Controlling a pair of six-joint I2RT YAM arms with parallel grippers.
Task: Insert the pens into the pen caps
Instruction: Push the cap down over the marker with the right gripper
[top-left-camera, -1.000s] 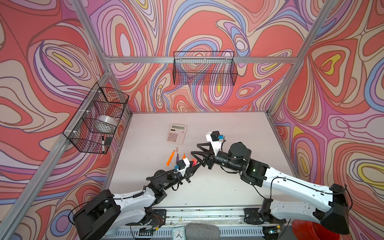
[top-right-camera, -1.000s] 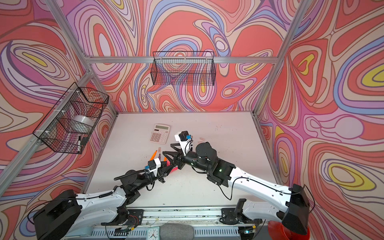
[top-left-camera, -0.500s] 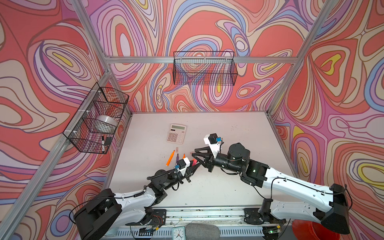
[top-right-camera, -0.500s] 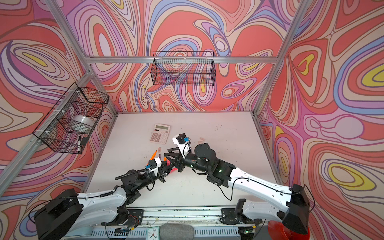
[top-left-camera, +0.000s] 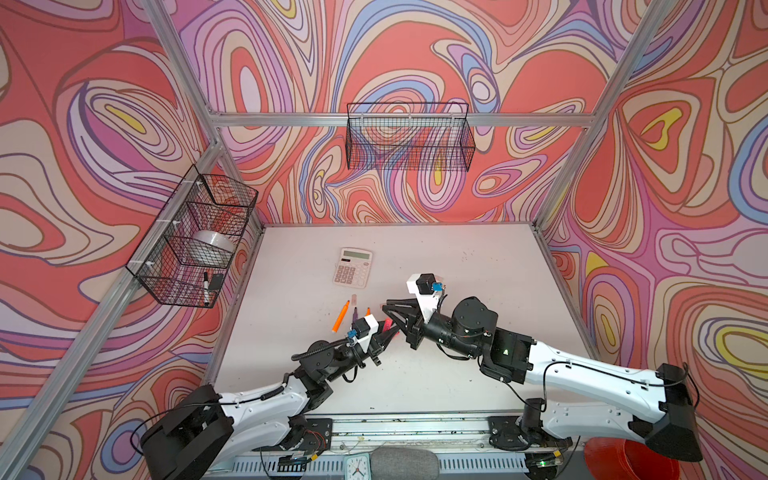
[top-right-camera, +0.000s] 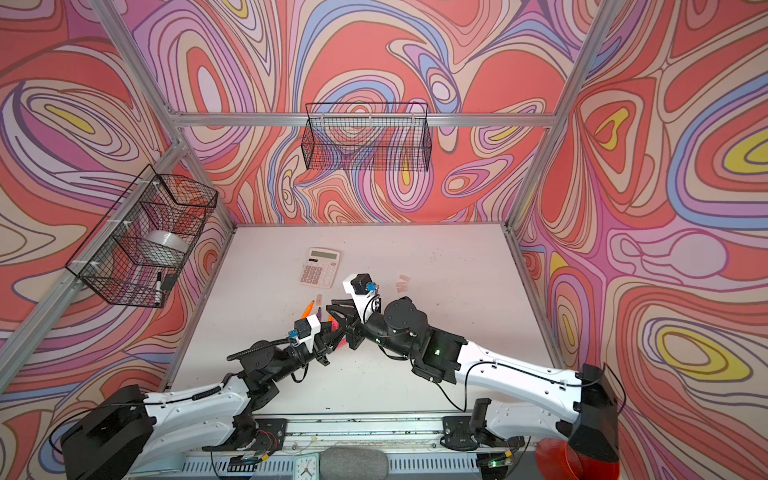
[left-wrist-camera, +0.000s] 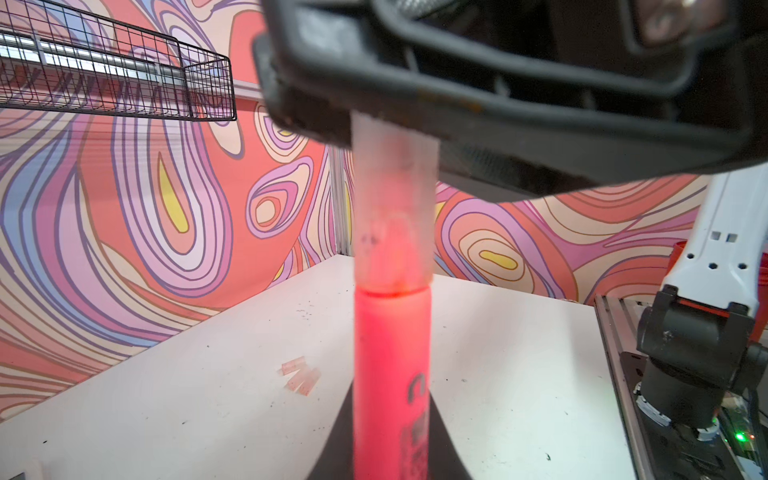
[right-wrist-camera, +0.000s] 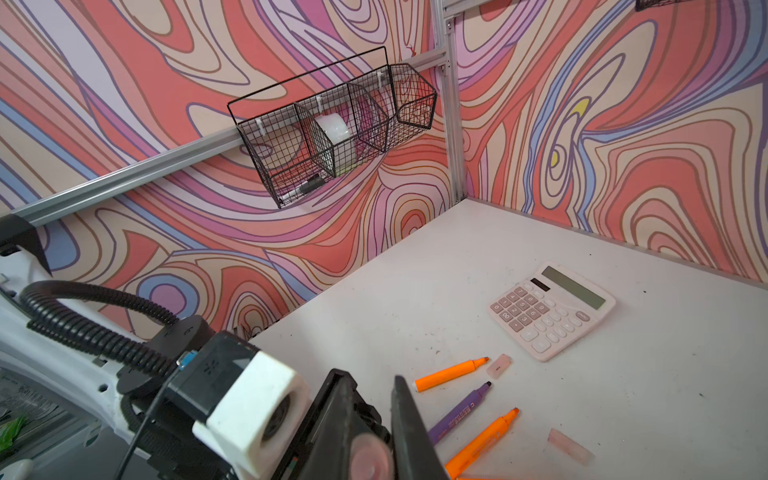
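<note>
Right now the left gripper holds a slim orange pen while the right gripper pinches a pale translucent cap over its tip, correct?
Not quite: the slim pen in the left gripper is pink-red, not orange, as the left wrist view shows. The rest stands: the right gripper pinches the pale translucent cap over its tip.

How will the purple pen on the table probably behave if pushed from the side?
The purple pen looks round-barrelled, so it would probably roll on the smooth table. Its slim, plastic-looking body likely stays stiff and feels light.
</note>
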